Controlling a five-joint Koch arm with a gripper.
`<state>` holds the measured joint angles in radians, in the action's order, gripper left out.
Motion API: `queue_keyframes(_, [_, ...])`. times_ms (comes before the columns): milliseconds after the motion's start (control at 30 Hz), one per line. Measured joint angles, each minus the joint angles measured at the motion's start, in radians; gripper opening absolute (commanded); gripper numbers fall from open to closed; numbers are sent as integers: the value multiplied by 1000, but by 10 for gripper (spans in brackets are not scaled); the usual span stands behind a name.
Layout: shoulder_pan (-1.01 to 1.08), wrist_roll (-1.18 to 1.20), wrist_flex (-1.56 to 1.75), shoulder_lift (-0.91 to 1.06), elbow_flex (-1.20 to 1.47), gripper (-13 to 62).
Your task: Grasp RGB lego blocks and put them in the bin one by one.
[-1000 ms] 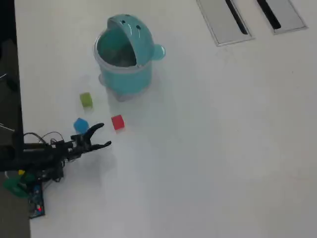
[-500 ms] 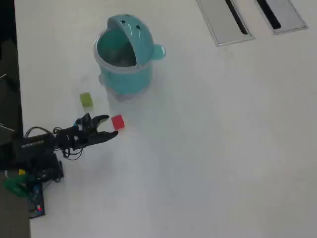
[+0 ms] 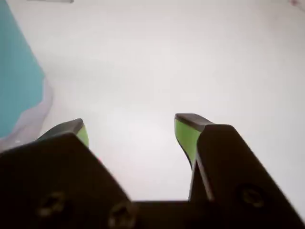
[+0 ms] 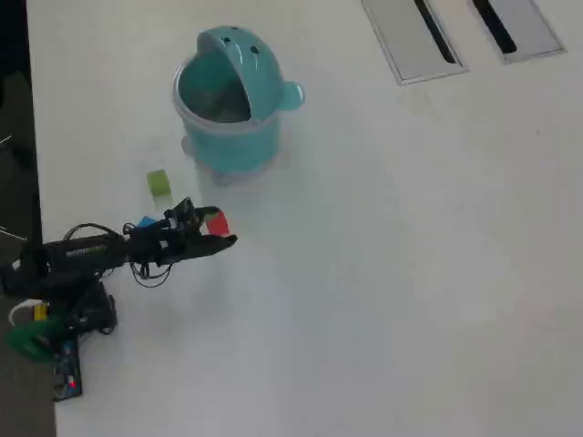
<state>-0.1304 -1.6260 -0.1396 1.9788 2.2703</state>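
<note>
Reaching farther across the white table (image 4: 410, 273) than half a second ago, the black arm (image 4: 91, 255) now has its gripper (image 4: 215, 228) at the red block (image 4: 217, 223), which it partly covers in the overhead view. From the wrist camera the gripper (image 3: 128, 131) shows its jaws spread wide, green pads (image 3: 187, 136) facing each other with only bare tabletop between them; nothing is held. A sliver of the blue block (image 4: 146, 221) peeks out beside the arm, and the yellow-green block (image 4: 159, 185) lies just above it, apart from the gripper. Beyond them stands the teal bin (image 4: 232, 100), hooded lid up, its wall (image 3: 16, 76) filling the left edge of the wrist view.
</note>
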Motion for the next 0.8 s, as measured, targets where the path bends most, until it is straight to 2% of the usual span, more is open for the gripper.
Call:
queue_keyframes(200, [-44, -20, 0, -57, -17, 330])
queue_keyframes(467, [-206, -23, 0, -66, 29, 330])
queue_keyframes(800, [-219, -23, 0, -141, 67, 330])
